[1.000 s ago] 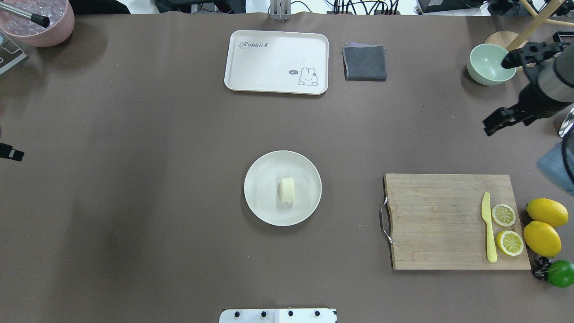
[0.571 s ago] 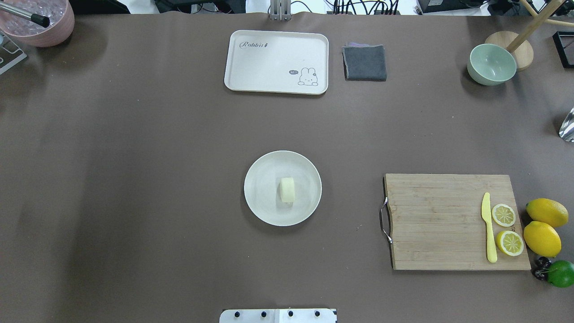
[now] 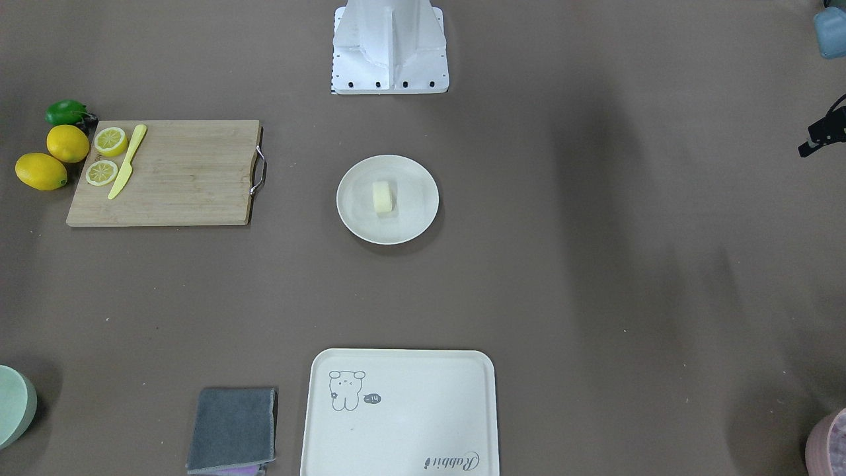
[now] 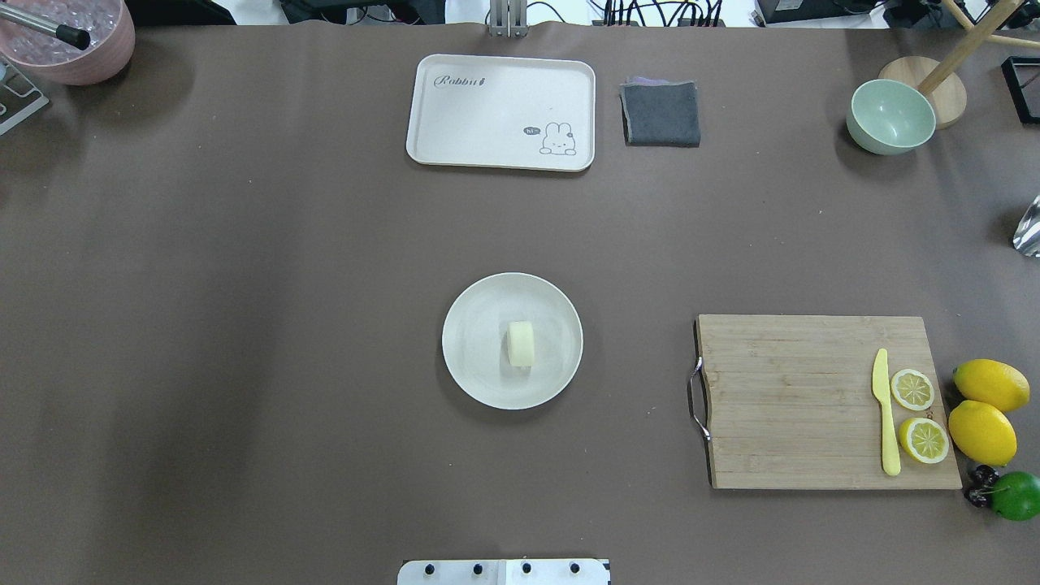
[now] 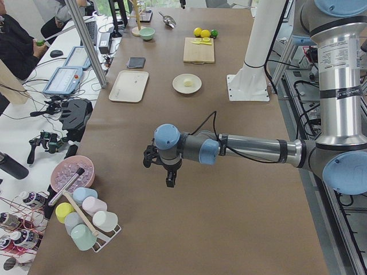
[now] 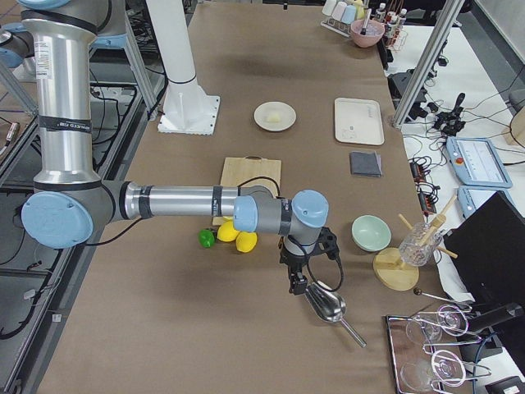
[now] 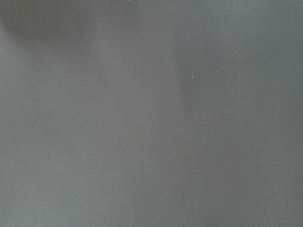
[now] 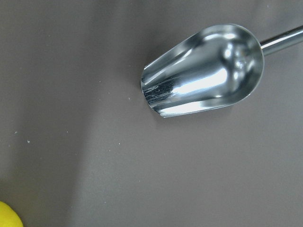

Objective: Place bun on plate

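Left gripper (image 5: 160, 172) hangs over the brown-covered table (image 5: 229, 229), well apart from the food; I cannot tell its jaw spacing | small pale cream-white rounded bun (image 4: 521, 344) lies mid round off-white shallow plate (image 4: 475, 378), table centre | right gripper (image 6: 296, 283) hovers above shiny metal scoop (image 8: 203, 71); jaws, I cannot tell either.

Overhead view: the right arm (image 6: 180, 199) and right hand (image 6: 302, 277) have left the upper right of the frame. They were there a second ago, now gone. This uncovers the wooden stand base (image 4: 926, 88), the black frame (image 4: 1022, 89) and the metal scoop (image 4: 1029, 227) at the right edge. The left hand (image 5: 162, 172) tip has also gone from the mid-left edge.
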{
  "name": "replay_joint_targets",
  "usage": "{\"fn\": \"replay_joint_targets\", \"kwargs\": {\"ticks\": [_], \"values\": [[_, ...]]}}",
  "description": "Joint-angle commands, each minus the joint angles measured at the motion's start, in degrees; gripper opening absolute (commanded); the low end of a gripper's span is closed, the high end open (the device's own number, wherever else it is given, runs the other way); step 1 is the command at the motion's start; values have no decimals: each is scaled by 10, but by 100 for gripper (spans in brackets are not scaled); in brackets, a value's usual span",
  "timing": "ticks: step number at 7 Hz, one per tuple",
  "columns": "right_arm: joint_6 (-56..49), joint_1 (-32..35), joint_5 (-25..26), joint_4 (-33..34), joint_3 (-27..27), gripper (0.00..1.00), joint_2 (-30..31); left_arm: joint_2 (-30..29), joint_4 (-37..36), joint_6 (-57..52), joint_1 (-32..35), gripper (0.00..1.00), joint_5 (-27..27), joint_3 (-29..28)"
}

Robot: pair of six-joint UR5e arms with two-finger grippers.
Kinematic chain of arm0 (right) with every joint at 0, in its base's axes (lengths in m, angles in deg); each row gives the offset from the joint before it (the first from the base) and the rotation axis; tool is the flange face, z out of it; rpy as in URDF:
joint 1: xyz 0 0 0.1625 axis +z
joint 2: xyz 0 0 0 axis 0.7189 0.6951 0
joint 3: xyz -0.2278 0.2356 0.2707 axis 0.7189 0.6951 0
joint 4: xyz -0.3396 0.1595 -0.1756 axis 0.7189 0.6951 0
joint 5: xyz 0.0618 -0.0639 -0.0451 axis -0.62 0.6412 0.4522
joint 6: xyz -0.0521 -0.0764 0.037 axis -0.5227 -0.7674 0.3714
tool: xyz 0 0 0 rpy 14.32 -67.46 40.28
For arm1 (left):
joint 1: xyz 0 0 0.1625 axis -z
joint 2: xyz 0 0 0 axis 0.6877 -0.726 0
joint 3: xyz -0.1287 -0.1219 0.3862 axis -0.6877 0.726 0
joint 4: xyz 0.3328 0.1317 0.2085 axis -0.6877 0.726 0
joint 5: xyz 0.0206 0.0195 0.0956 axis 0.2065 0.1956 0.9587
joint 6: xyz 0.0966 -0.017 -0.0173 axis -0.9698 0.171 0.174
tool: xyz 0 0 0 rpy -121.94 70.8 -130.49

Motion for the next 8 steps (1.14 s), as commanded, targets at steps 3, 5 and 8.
{"fn": "replay_joint_targets", "kwargs": {"ticks": [3,5,8], "values": [[6,4,-21,0,0,100,-10,18,-31,-44,13,98,105,-2],[6,4,-21,0,0,100,-16,13,-35,-44,13,98,37,-46],[7,4,-23,1,2,100,-19,12,-36,-44,16,98,-26,-42]]}}
